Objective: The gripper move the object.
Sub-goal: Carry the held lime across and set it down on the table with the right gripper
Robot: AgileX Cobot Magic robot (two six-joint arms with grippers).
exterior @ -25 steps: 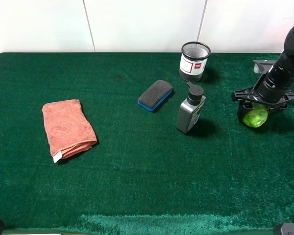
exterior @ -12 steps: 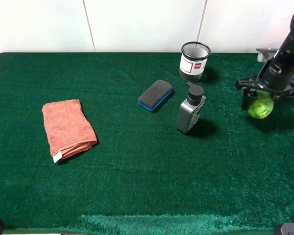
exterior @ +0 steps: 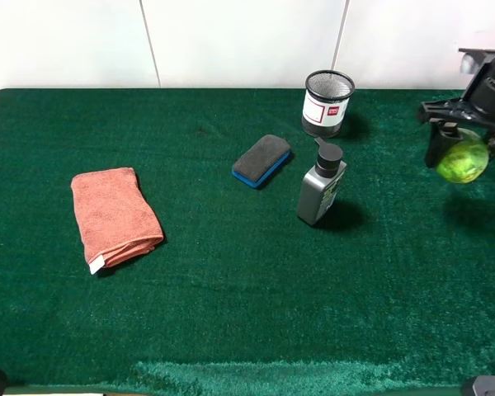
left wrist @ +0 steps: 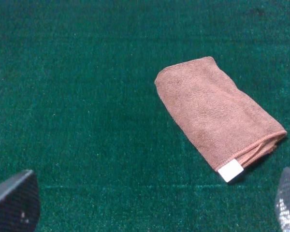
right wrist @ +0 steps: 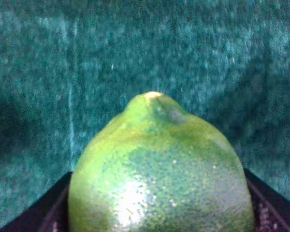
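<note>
The green lime (exterior: 461, 162) hangs in my right gripper (exterior: 464, 157) at the far right of the exterior view, lifted above the green mat with its shadow below it. The black fingers close around it from above. In the right wrist view the lime (right wrist: 159, 174) fills the lower middle of the picture between the dark pads (right wrist: 268, 203). My left gripper (left wrist: 150, 203) is open and empty, its two fingertips (left wrist: 14, 200) wide apart above the mat near the orange towel (left wrist: 217, 113). The left arm is out of the exterior view.
A grey pump bottle (exterior: 320, 186) stands mid-right. A blue-based black eraser (exterior: 262, 160) lies beside it. A black mesh cup (exterior: 327, 102) stands at the back. The folded orange towel (exterior: 114, 216) lies at the left. The mat's right edge is near the lime.
My right gripper has risen with the lime, from near the mat to well above it. The other things have not moved.
</note>
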